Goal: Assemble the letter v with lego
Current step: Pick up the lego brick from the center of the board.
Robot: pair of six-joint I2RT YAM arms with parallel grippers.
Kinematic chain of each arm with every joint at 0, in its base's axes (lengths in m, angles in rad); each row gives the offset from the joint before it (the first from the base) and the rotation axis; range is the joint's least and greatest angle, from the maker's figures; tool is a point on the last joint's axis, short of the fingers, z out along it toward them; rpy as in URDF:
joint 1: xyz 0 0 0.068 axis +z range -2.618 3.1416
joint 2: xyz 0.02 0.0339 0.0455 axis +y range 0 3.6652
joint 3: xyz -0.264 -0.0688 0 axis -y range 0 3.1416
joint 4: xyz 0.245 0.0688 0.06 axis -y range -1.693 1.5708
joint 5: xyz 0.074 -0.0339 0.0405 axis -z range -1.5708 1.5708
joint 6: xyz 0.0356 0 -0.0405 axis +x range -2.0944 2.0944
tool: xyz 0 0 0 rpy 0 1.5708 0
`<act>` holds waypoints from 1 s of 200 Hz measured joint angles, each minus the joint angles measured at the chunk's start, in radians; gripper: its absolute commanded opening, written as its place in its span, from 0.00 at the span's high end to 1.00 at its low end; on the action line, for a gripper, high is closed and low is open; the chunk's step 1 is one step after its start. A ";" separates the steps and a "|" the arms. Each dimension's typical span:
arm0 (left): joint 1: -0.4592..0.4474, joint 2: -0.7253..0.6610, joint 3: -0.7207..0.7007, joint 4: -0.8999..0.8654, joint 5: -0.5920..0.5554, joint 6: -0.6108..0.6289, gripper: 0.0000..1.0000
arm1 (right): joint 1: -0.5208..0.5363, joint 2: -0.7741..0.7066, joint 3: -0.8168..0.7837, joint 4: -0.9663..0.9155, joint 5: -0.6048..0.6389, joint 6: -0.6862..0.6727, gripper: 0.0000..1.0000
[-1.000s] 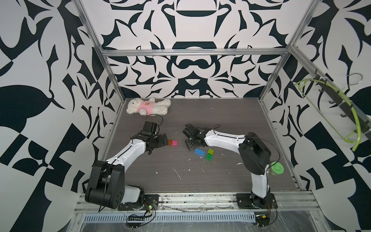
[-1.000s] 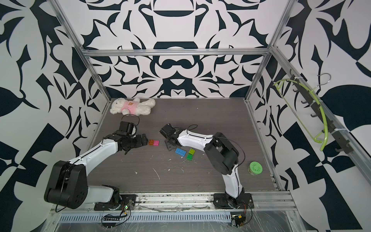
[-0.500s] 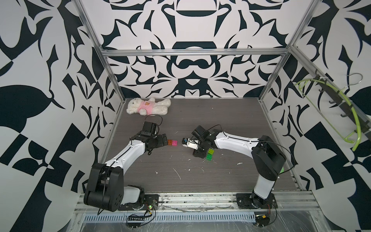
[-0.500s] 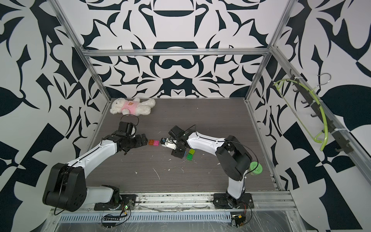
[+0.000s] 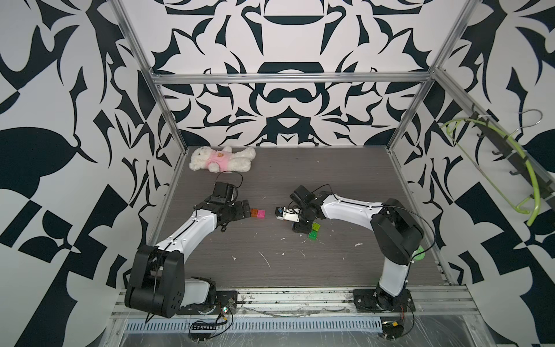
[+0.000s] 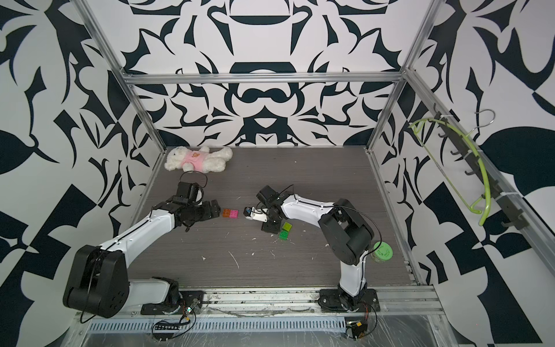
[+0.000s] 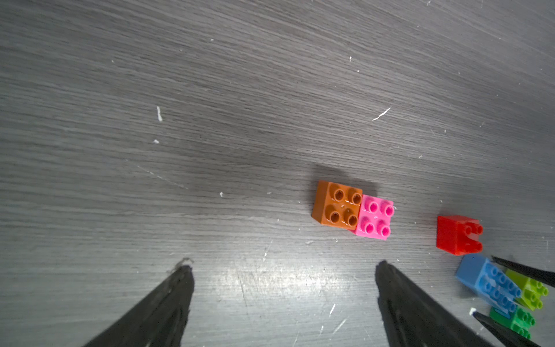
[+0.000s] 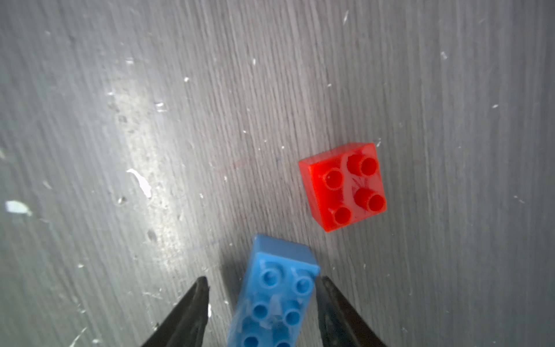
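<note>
The step in hand looks like the pick of the blue brick, and doing it well means squaring up first. The right gripper has its jaws half spread astride that brick: 1 finger touches its far corner and a gap shows at the other, so nothing is pinched yet and the brick lies skewed between them. I would turn the wrist until both pads face the long sides, close across the narrow width near the middle, then lift straight up. A crooked squeeze could spin the brick into the red brick lying just beyond it. In a top view the lime brick sits at 3 o'clock of this gripper and the green brick at 4 o'clock. The orange brick and pink brick, touching side by side, lie at 9 o'clock, with the red one between them and the blue. The right arm reaches low over the table from its base at 5 o'clock, forearm toward 10 o'clock, wrist bent down. The left arm stretches from 7 o'clock. The left gripper is spread wide and empty, pointing at 3 o'clock just beside the orange brick.
</note>
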 measured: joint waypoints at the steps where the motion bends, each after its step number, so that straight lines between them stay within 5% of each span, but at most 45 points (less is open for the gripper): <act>1: 0.000 0.000 0.000 0.000 0.000 0.000 0.01 | 0.000 0.000 0.000 -0.001 0.000 0.000 0.39; 70: 0.000 0.020 0.000 0.002 0.000 0.001 0.01 | -0.019 0.035 0.038 -0.065 0.021 0.008 0.51; 107: 0.000 0.025 0.000 0.002 -0.001 0.004 0.01 | -0.025 0.035 0.037 -0.067 0.020 -0.006 0.74; 160: 0.000 0.025 0.000 0.002 -0.003 0.004 0.01 | -0.025 0.027 0.072 -0.075 -0.011 -0.114 0.92; 200: 0.005 0.005 -0.005 -0.001 -0.018 0.003 0.01 | -0.025 0.023 0.163 -0.093 -0.079 -0.250 0.96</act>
